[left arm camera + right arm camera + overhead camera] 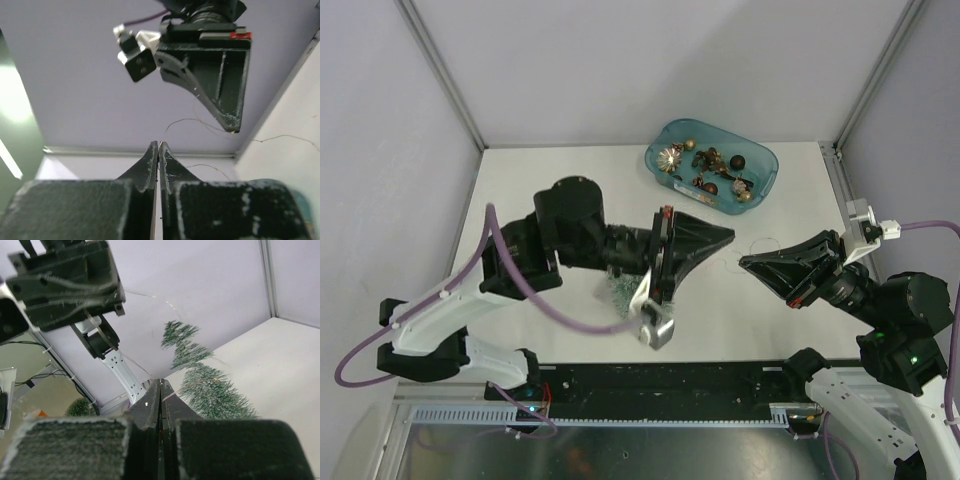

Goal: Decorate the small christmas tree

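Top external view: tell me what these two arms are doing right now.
The left claw and right claw, tips nearly meeting above the table, are each shut on a thin wire strung between them. The small christmas tree stands under the left arm. The ornaments lie in the teal tray at the back.

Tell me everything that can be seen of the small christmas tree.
The small christmas tree is a bristly cone in tiers, green with white frost. In the right wrist view its base is hidden behind the right gripper, and a thin wire seems to cross its middle. From above, the left arm covers most of it.
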`<action>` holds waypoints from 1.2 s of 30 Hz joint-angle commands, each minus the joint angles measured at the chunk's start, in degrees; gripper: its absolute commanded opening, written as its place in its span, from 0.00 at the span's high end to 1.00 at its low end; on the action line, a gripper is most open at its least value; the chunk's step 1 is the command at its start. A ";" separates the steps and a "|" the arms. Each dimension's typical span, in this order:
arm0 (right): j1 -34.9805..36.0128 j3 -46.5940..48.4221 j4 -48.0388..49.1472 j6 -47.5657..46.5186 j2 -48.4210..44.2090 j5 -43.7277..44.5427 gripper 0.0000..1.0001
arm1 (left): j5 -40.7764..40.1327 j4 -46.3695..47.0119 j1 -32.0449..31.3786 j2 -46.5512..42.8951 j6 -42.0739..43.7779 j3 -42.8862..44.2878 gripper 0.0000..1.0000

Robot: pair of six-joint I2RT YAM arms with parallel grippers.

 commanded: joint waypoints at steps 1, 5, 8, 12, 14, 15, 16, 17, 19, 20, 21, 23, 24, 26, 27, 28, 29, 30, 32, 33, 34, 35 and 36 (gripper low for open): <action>0.41 1.54 0.57 0.15 0.10 0.31 1.00 | -3.79 7.21 -3.28 -5.21 23.58 -7.28 0.96; 0.42 1.33 0.56 0.34 -0.09 0.39 1.00 | -5.51 14.50 -3.79 -7.37 33.62 -13.57 0.95; 0.39 1.35 0.41 0.41 -0.10 0.30 1.00 | -7.08 17.07 -4.02 -7.55 34.48 -13.99 0.89; 0.44 1.34 -0.04 0.24 -0.35 0.58 1.00 | -9.26 17.53 -5.18 -8.73 34.35 -14.93 0.75; 0.44 1.31 -0.44 -0.05 -0.43 0.88 1.00 | -11.70 17.55 -6.78 -9.58 33.60 -15.53 0.64; 0.43 1.29 -0.72 -0.14 -0.44 1.01 1.00 | -12.76 17.56 -7.56 -9.89 33.57 -15.89 0.59; 0.43 1.28 -0.95 -0.23 -0.45 1.17 1.00 | -13.72 17.60 -8.13 -10.32 35.17 -16.54 0.56; 0.43 1.27 -1.15 -0.28 -0.45 1.25 1.00 | -14.29 17.58 -8.41 -10.61 36.94 -17.09 0.54; 0.43 1.27 -1.42 -0.24 -0.35 1.31 1.00 | -16.57 17.98 -8.65 -10.95 43.06 -18.10 0.53; 0.43 1.27 -1.39 -0.19 -0.36 1.32 1.00 | -17.38 18.25 -8.72 -10.98 44.84 -18.27 0.53; 0.43 1.27 -1.33 -0.12 -0.36 1.32 1.00 | -18.28 18.35 -8.75 -11.21 45.87 -18.31 0.51; 0.43 1.34 -1.28 -0.07 -0.43 1.50 1.00 | -20.22 18.46 -8.82 -11.73 46.46 -18.58 0.48; 0.43 1.30 -1.23 -0.06 -0.49 1.55 1.00 | -21.19 18.49 -8.93 -12.11 46.15 -18.77 0.46; 0.43 1.28 -1.26 -0.01 -0.57 1.53 1.00 | -22.82 18.52 -9.70 -13.10 43.21 -18.93 0.39; 0.48 1.27 -1.27 0.01 -0.56 1.52 1.00 | -23.50 18.48 -10.47 -13.55 40.08 -18.55 0.33; 0.50 1.32 -1.36 0.02 -0.60 1.51 1.00 | -24.23 18.50 -11.39 -13.77 37.25 -18.05 0.29; 0.47 1.34 -1.40 0.07 -0.61 1.46 1.00 | -26.14 18.51 -12.85 -13.70 32.49 -16.88 0.26; 0.49 1.30 -1.42 0.18 -0.67 1.44 1.00 | -27.66 18.48 -14.20 -13.49 28.57 -15.77 0.23; 0.51 1.28 -1.48 0.20 -0.77 1.46 1.00 | -30.98 18.38 -16.86 -12.75 17.59 -12.43 0.18; 0.52 1.27 -1.51 0.25 -0.83 1.53 1.00 | -32.24 18.32 -17.96 -12.36 11.37 -10.68 0.15; 0.52 1.27 -1.52 0.27 -0.86 1.60 1.00 | -33.09 18.29 -18.60 -12.12 6.01 -9.37 0.12; 0.52 1.27 -1.62 0.28 -0.92 1.64 1.00 | -33.86 18.19 -19.05 -12.00 -0.44 -8.28 0.08; 0.48 1.27 -1.71 0.29 -1.00 1.75 1.00 | -34.60 18.09 -19.28 -12.16 -5.21 -7.69 0.04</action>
